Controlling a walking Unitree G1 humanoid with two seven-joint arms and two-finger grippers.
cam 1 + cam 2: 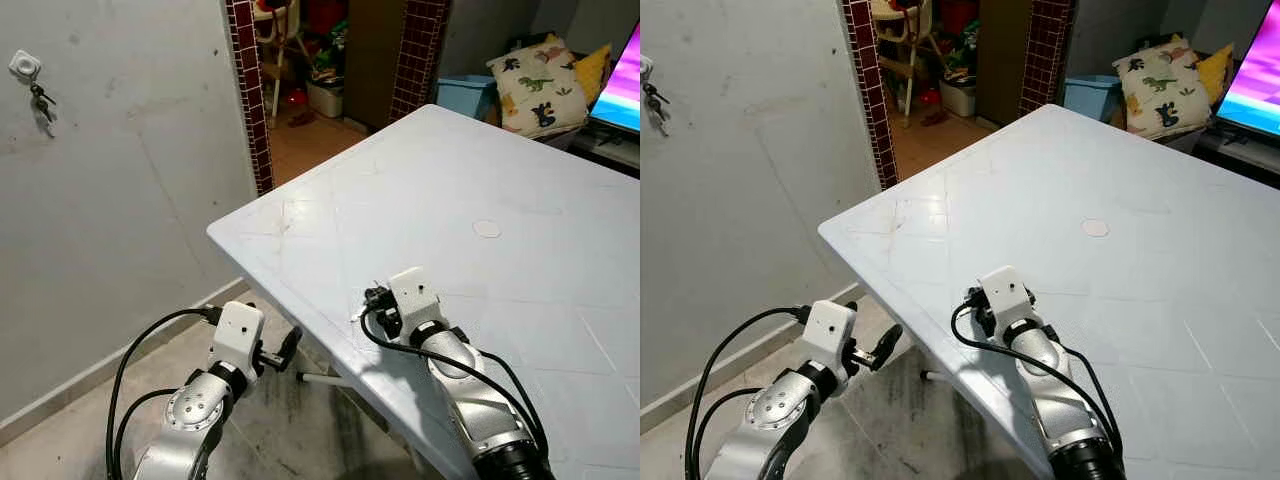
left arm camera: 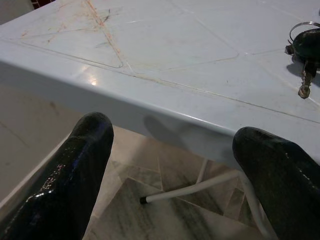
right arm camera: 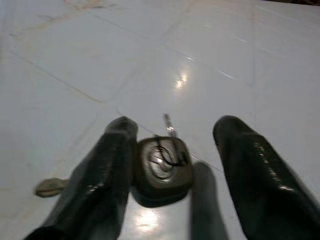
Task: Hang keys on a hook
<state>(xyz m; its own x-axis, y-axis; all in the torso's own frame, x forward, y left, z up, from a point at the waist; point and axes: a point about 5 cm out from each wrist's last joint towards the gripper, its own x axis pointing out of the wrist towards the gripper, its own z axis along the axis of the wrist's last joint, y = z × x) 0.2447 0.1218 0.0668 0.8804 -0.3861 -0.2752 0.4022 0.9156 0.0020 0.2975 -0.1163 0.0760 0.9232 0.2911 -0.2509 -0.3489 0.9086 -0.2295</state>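
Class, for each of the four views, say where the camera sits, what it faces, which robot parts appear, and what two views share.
Left eye: on the head, looking down at the table and wall; both arms show.
Right eye: beside it, same scene, shifted.
Left wrist: beside the table edge, facing it between the left gripper fingers, open.
Right wrist: above the tabletop, right gripper fingers open around the keys.
Shared: both wrist views show the keys.

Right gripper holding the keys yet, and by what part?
Nothing held. Right gripper is open, fingers straddling the key fob lying on the table.
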